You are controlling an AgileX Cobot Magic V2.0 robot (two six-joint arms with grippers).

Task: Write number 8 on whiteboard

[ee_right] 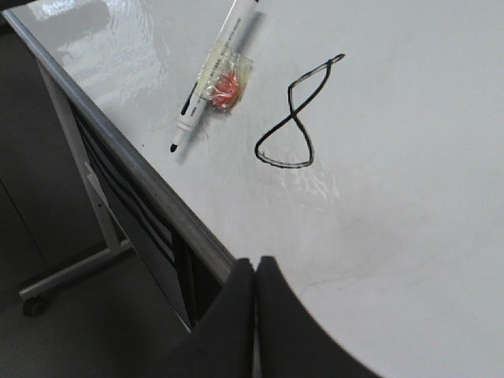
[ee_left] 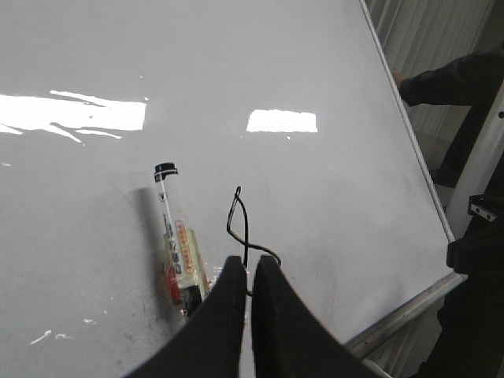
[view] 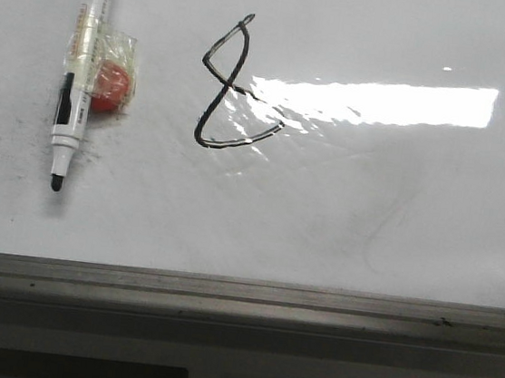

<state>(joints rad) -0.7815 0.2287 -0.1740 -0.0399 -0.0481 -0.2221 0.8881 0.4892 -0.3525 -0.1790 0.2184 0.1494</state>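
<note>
A: Ink first. The number 8 [view: 235, 87] is drawn in thin black line on the whiteboard [view: 396, 214], a narrow pointed loop on top and a wider, angular loop below. In the front view it sits left of centre, its right side touching the end of the bright light reflection [view: 372, 100].

B: And the marker?

A: The marker [view: 80, 69] lies flat on the board to the left of the figure, well apart from it, uncapped, black tip toward the grey metal rim [view: 241, 290]. A red lump [view: 112, 87] is taped to its barrel with clear wrap.

B: The arms?

A: Neither touches anything. The left gripper [ee_left: 248, 272] hangs above the board, close over the lower part of the figure in its own wrist view, fingers nearly together with only a slim gap, nothing between them. The right gripper [ee_right: 253, 272] is pressed closed and empty, above the board's near edge, away from both figure and marker.

B: Anything else?

A: A dark sleeve [ee_left: 453, 79] shows beyond the board's far side in the left wrist view.
</note>
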